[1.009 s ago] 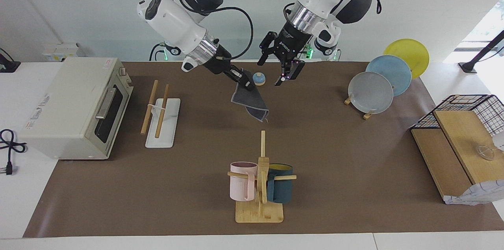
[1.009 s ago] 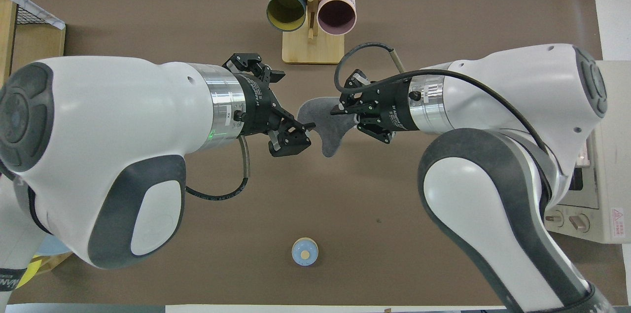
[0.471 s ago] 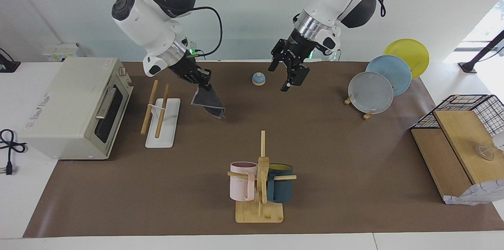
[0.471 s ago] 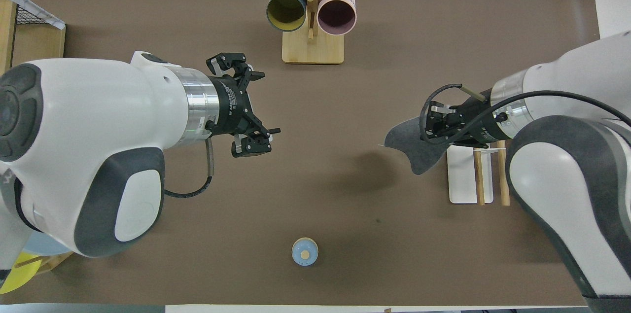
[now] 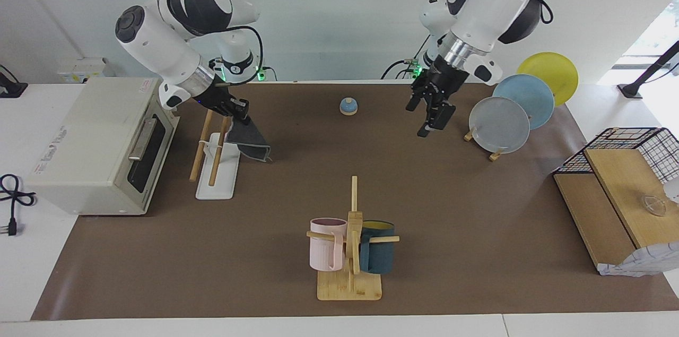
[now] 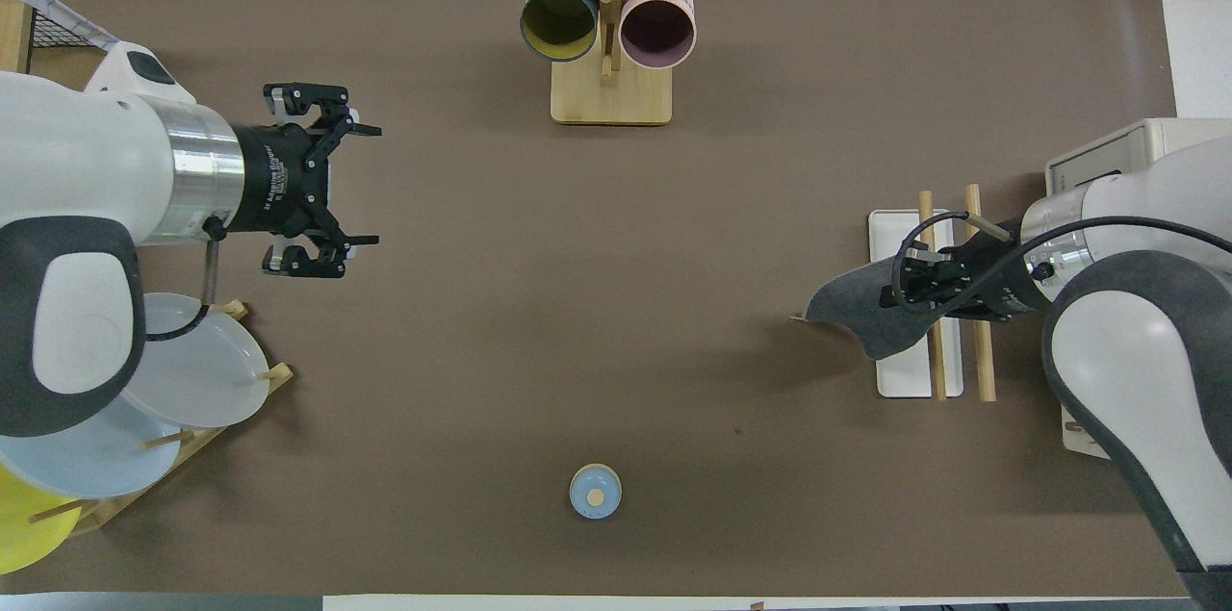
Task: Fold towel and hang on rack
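Observation:
The towel [image 5: 251,140] [image 6: 859,320] hangs folded, its dark grey face showing, from my right gripper [image 5: 240,112] [image 6: 905,289], which is shut on its upper edge. The gripper is over the middle of the rack's length, at its side toward mid-table, just above the two wooden rods [image 5: 202,140]. The cloth drapes down beside the white base toward the middle of the table. Whether it touches the rods I cannot tell. My left gripper [image 5: 423,118] [image 6: 361,186] is open and holds nothing, up in the air beside the plates.
A toaster oven [image 5: 101,146] stands beside the rack at the right arm's end. A bamboo mug stand [image 5: 350,252] with two mugs sits mid-table, farther from the robots. A blue bell [image 5: 348,106], a stand of plates [image 5: 498,124] and a wire basket [image 5: 631,146] are also present.
My right gripper has carried the towel from mid-table sideways to over the rack. My left gripper, still open, has drawn back toward the plates.

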